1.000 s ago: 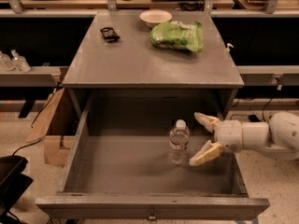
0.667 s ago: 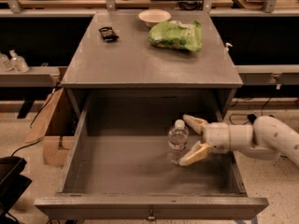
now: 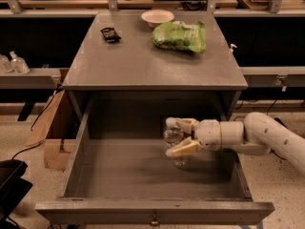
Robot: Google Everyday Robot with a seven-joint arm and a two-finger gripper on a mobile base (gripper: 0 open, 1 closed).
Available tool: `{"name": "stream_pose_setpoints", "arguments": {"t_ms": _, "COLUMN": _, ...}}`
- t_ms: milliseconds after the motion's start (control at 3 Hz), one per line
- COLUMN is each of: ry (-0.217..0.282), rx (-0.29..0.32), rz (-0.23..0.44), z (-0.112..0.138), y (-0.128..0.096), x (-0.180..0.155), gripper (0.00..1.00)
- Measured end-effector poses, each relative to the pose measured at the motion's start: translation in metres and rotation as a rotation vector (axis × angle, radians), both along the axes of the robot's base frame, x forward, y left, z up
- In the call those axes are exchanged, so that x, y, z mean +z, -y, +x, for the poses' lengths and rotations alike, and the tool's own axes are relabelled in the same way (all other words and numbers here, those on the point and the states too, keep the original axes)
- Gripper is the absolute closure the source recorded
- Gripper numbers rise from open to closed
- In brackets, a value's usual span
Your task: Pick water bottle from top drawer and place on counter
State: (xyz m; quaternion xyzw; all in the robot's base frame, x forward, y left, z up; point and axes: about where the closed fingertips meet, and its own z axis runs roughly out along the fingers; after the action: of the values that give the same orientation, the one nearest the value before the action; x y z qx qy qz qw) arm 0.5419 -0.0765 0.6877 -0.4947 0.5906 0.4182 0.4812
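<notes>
The water bottle (image 3: pixel 179 159), small and clear, stands inside the open top drawer (image 3: pixel 152 212), right of its middle. My gripper (image 3: pixel 176 137) reaches in from the right. One finger (image 3: pixel 180 124) is behind the bottle and the other in front, both closing around its upper part. The bottle's base rests on or just above the drawer floor. The grey counter (image 3: pixel 143 63) lies above and behind the drawer.
On the counter are a green chip bag (image 3: pixel 181 36), a white bowl (image 3: pixel 157 17) and a small black item (image 3: pixel 110 34). Pump-top sanitizer bottles (image 3: pixel 14 62) stand on the left bench. A cardboard box (image 3: pixel 47 128) sits left of the cabinet, with a black object (image 3: pixel 9 185) at lower left.
My gripper moved left from beside the bottle until its fingers straddled it, and the fingers are now closing in on the bottle's sides.
</notes>
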Motion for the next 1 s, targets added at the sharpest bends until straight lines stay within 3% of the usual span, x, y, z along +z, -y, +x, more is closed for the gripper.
{"name": "stream_pose_setpoints", "arguments": {"t_ms": 333, "ry": 0.025, "rx": 0.0, "rz": -0.055, "z": -0.008, "y": -0.002, "x": 0.02, "gripper": 0.65}}
{"name": "stream_pose_setpoints", "arguments": {"t_ms": 667, "ry": 0.033, "rx": -0.01, "rz": -0.092, "z": -0.014, "y": 0.001, "x": 0.03, "gripper": 0.87}}
{"name": "stream_pose_setpoints", "arguments": {"t_ms": 1000, "ry": 0.034, "rx": -0.005, "rz": -0.093, "z": -0.014, "y": -0.002, "x": 0.031, "gripper": 0.89}}
